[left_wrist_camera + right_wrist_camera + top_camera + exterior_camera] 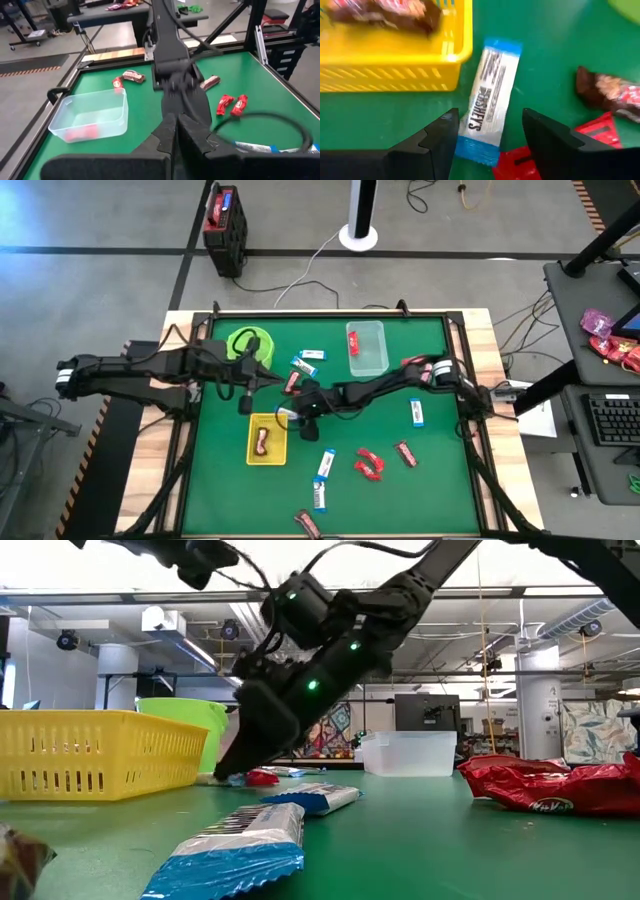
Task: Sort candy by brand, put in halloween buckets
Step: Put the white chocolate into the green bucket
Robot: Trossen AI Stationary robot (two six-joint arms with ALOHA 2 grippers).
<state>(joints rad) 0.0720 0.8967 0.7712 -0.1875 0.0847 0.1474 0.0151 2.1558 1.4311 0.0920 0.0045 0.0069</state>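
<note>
Beside yellow lattice basket [395, 55]: glossy blue-white bar [487, 100] between open right gripper [490, 132] jaws.

A blue-and-white bar [490, 100] lies on the green mat [545, 55] beside the yellow basket [395, 65].

On the green desk [440, 480] the right tool [297, 417] sits low beside the yellow basket [267, 438], which holds one brown bar [262, 442]. The left tool [246, 398] hangs near the lime bucket [243, 342]. The clear tub [366, 347] holds a red bar [353, 342]. Other bars lie scattered.
</note>
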